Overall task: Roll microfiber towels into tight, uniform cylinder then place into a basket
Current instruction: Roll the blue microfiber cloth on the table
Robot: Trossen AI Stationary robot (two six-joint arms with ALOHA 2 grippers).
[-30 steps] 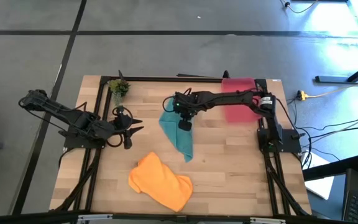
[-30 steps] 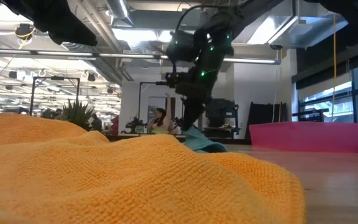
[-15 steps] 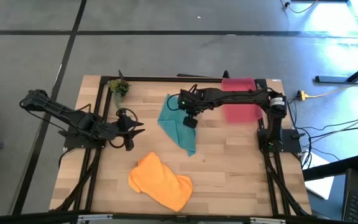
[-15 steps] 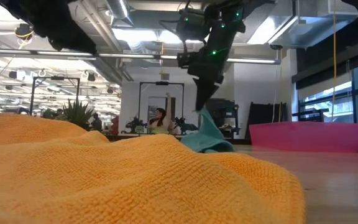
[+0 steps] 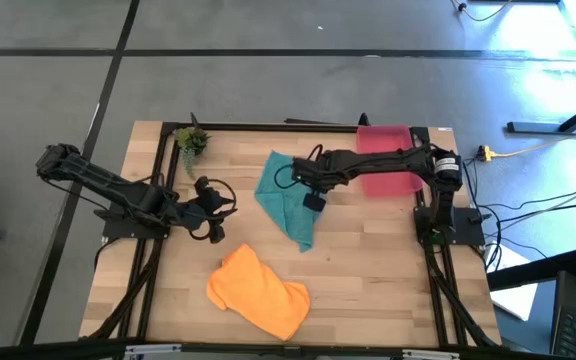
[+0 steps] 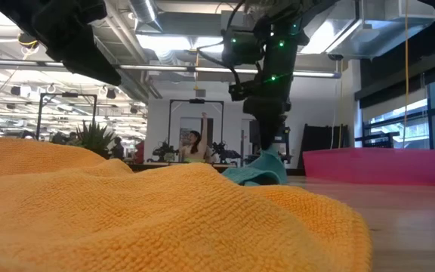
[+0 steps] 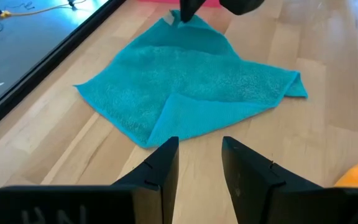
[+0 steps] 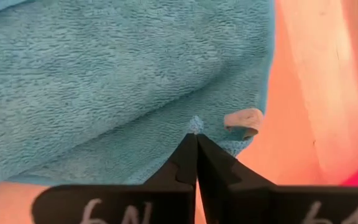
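Observation:
The teal towel (image 5: 283,195) lies partly spread on the table's far middle, and it also shows in the left wrist view (image 7: 197,87). My right gripper (image 5: 313,201) is shut on its right edge; it also shows in the low view (image 6: 272,143). The orange towel (image 5: 258,292) lies crumpled near the front edge and fills the low view's foreground (image 6: 127,219). The red-pink basket (image 5: 388,165) sits at the far right. My left gripper (image 7: 199,146) is open and empty, left of the teal towel, and shows in the high view (image 5: 218,210). My right gripper pinches the teal towel's edge (image 8: 194,123) between its two shut fingertips, at a corner beside a small tan tag (image 8: 242,121). The fingers come from above, pointing down. The held corner is raised a little (image 6: 266,160); the rest lies slack on the table.
A small green plant (image 5: 191,140) stands at the far left corner. Bare wood lies between the two towels and right of the orange one. Black frame rails run along the table's edges. A person shows far off in the room behind (image 6: 195,147).
My right gripper has lifted the teal towel's corner and carried it toward the table's right edge. The towel has spread out from a narrow strip into a wider sheet; its near tip has stayed in place. My left gripper has moved slightly toward the towel.

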